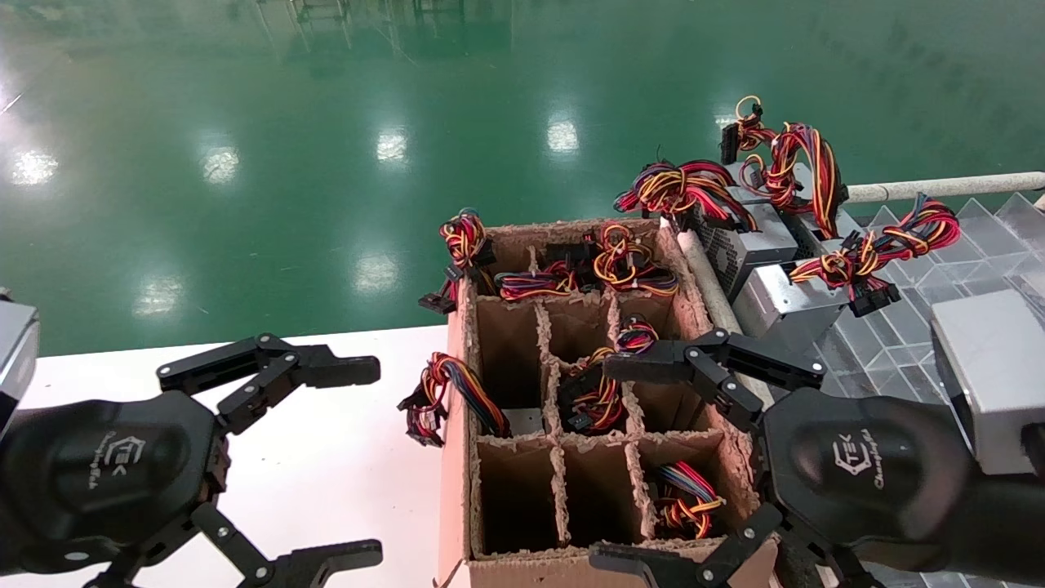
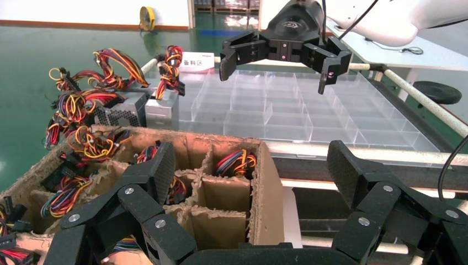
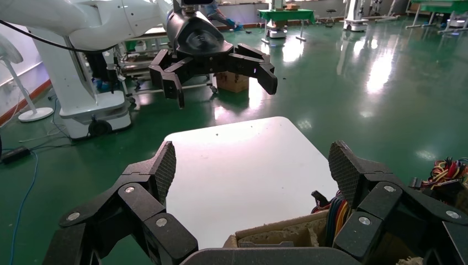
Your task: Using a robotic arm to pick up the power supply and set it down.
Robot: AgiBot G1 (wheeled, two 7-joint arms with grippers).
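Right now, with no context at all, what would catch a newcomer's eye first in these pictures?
First, the cardboard divider box in the middle, bright wire bundles spilling from several cells. Next, the grey power supplies piled beyond its right edge on a clear compartment tray. Two black claws frame the scene, both open and empty: the right tool over the box's right side, the left tool above the white table.
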